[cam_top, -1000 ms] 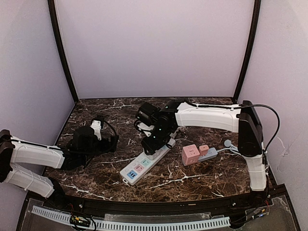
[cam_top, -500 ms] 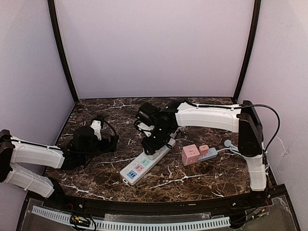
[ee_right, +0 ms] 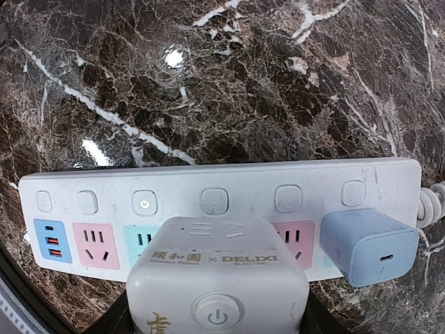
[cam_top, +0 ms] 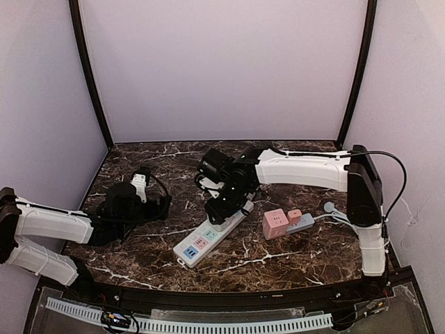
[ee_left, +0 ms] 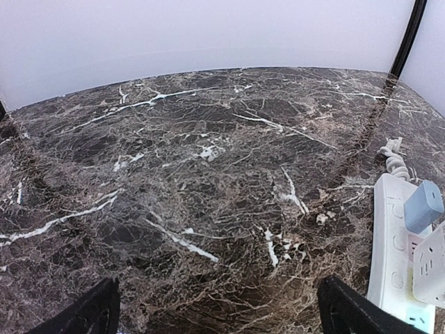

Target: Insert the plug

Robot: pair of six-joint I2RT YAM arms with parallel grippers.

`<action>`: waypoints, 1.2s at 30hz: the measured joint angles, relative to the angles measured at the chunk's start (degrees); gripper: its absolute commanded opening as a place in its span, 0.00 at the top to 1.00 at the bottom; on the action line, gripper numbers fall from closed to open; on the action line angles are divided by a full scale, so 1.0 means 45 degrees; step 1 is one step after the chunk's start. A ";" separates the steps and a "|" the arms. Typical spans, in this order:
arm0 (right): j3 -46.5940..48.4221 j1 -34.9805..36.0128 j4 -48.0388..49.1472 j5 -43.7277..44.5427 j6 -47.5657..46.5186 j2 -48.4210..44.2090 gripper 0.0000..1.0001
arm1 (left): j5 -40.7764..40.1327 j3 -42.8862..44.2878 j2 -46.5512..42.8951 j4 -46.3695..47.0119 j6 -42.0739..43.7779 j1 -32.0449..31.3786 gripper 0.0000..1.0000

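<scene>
1. The right fingers [cam_top: 217, 211] are partly closed and clamp the plug [ee_right: 217, 278], a white block with a round power button on the face turned to the wrist camera.
2. The plug sits directly over the power strip [ee_right: 243, 182]. It covers most of the teal socket and the edge of the pink socket next to it. Whether its pins are in the socket cannot be told, because the block hides the contact.
3. Just beside the plug, a pale blue charger [ee_right: 368, 247] is plugged in upright near the cord end of the strip.
4. The strip lies flat and diagonal on the dark marble worktop [ee_left: 208, 174]. Its blue USB end points toward the near edge.
5. The left fingers [ee_left: 90, 313] are spread wide with only bare worktop between them. They grasp nothing and touch nothing.
6. The left arm sits low on the left side, well apart from the strip. The strip's cord half, the blue charger and part of the plug show at the right edge of the left wrist view.
7. A pink cube socket [cam_top: 275, 223] stands to the right of the strip and does not touch it.
</scene>
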 measured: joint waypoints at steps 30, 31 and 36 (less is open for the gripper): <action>-0.1141 0.0000 0.1107 -0.0029 -0.0457 -0.0442 1.00 | 0.0053 0.0000 0.0000 0.0000 0.0015 0.0000 0.01; -0.1205 0.0000 0.1166 -0.0029 -0.0481 -0.0461 1.00 | 0.0058 0.0000 0.0000 0.0000 0.0015 0.0000 0.01; -0.1399 0.0005 0.1365 0.0044 -0.0457 -0.0534 1.00 | 0.0053 0.0000 0.0000 0.0000 0.0015 0.0000 0.01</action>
